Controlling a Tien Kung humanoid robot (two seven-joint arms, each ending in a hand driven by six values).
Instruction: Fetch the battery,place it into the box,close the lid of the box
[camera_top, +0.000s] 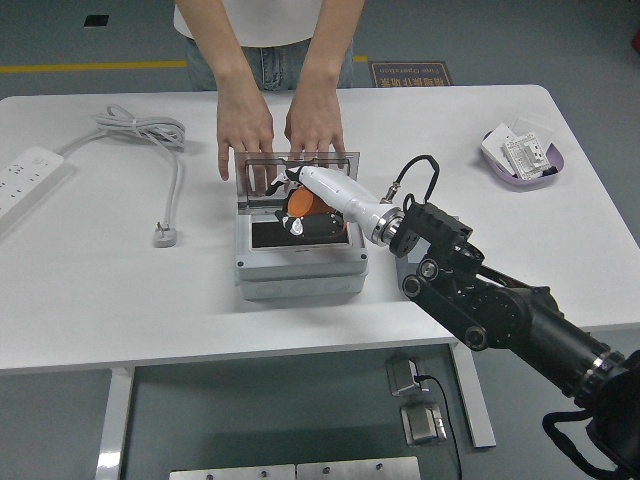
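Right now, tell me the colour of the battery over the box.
Orange, seen in the head view: battery.

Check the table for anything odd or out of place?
Nothing stands out. The right hand holds the orange battery over the open grey box, while a person's hands hold its clear lid up.

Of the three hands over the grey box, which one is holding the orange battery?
The robot's white right hand has the battery; the person's two bare hands only steady the lid.
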